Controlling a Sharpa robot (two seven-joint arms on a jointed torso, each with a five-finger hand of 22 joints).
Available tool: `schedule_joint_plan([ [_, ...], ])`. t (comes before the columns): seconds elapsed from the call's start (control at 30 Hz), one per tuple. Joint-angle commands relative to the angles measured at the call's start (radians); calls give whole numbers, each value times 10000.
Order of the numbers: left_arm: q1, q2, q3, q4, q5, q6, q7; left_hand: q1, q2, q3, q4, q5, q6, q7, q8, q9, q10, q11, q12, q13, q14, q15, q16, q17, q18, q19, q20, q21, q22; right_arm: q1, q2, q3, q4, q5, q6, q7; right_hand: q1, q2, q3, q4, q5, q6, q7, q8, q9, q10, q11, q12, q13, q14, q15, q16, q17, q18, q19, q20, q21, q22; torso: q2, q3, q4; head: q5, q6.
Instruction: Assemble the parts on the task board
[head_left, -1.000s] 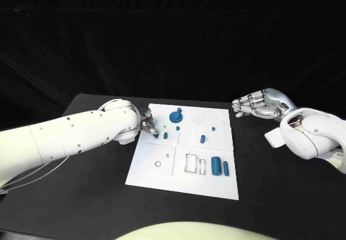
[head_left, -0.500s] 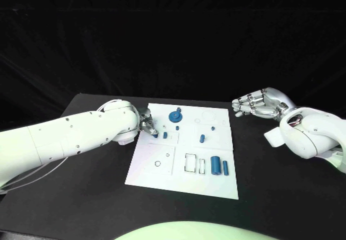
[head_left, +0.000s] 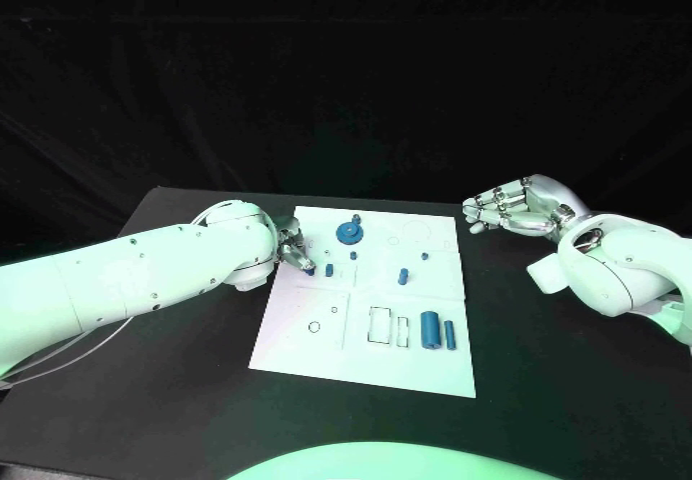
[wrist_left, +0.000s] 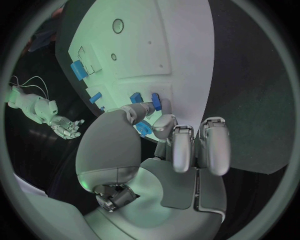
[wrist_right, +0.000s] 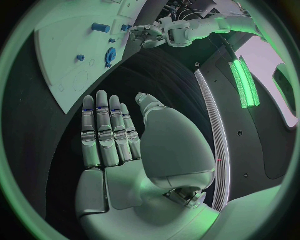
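1. So, we start with the table (head_left: 173, 215): black, with the white board (head_left: 332, 350) flat in its middle and both arms coming in from the sides.
2. We read the step in hand as the left hand (head_left: 293, 248) working a small blue peg (head_left: 330, 270) at the board's left edge. To do it well, we judge, keep the fingertips low and steady, hold the peg upright over its hole and push straight down without dragging the board.
3. We see the left hand at the board's left edge, fingers curled down onto it. In the left wrist view a thumb and finger close around a small blue piece (wrist_left: 142, 129), so we call it pinched, though the contact is partly hidden.
4. We see the right hand (head_left: 516, 208) off the board's far right corner, well apart from all parts, holding nothing. Its fingers look straight and side by side in the right wrist view.
5. We note the blue gear (head_left: 349, 234) standing near the far edge, just beside the left hand.
6. We note two blue cylinders (head_left: 430, 327) lying side by side in the near part, well apart from both hands.
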Motion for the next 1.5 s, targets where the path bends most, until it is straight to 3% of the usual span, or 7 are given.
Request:
schedule_joint_plan([
  [0.03, -111, 18, -63, 26, -46, 206, -68, -60, 11, 517, -586, -56, 244, -290, 55, 1, 50, -44, 74, 19, 724, -78, -30, 1541, -77, 181, -49, 10, 457, -8, -4, 2, 11, 8, 123, 84, -55, 66, 0, 47, 23, -22, 33, -2, -10, -69, -8, 43, -9, -62, 19, -6, -13, 81, -69, 11, 33, -9, -5, -3, 8, -7, 1],
  [0.5, -133, 9, -63, 40, 16, 176, -62, -314, -118, 49, -320, -63, 349, -402, 163, 33, 98, -128, 145, 123, 726, -146, -29, 1544, -83, 198, -109, 17, 487, -20, -13, 2, 3, 11, 124, 88, -70, 78, -1, 59, 42, -25, 35, -4, -11, -73, -6, 45, -10, -65, 21, -7, -18, 81, -70, 12, 33, -19, -6, -8, 7, -2, -7],
  [0.73, -137, -18, -63, 59, 467, -73, 47, 357, 116, 461, -708, 3, 191, -321, 172, 47, 27, -111, 31, 41, 724, -156, -35, 1541, -87, 206, -153, 15, 498, -23, -9, 2, -1, 20, 120, 95, -84, 86, -3, 69, 60, -28, 36, -5, -12, -77, -4, 46, -11, -68, 22, -7, -23, 81, -71, 13, 33, -30, -2, -2, 7, 7, -12],
  [0.9, -142, -65, -63, 93, 891, -559, 276, 501, 257, 720, -800, 10, 165, -256, 213, 73, -10, -55, -44, -30, 724, -111, -37, 1539, -85, 200, -134, 5, 485, -25, -3, 1, -3, 29, 116, 104, -84, 86, -3, 69, 60, -28, 36, -5, -12, -77, -4, 46, -11, -68, 22, -7, -23, 81, -71, 13, 33, -30, -7, 1, 3, 25, -3],
  [1.5, -244, -495, -58, 505, 1436, -2683, 1213, 574, 295, 825, -861, 2, 162, -235, 238, 86, 19, -38, -11, 18, 726, -95, -31, 1546, -85, 203, -131, 8, 493, -25, -32, 1, 3, 69, 92, 147, -103, 96, -8, 82, 77, -31, 37, -5, -12, -79, -3, 49, -13, -69, 24, -7, -29, 81, -71, 14, 34, -41, -7, 5, 14, 34, 7],
])
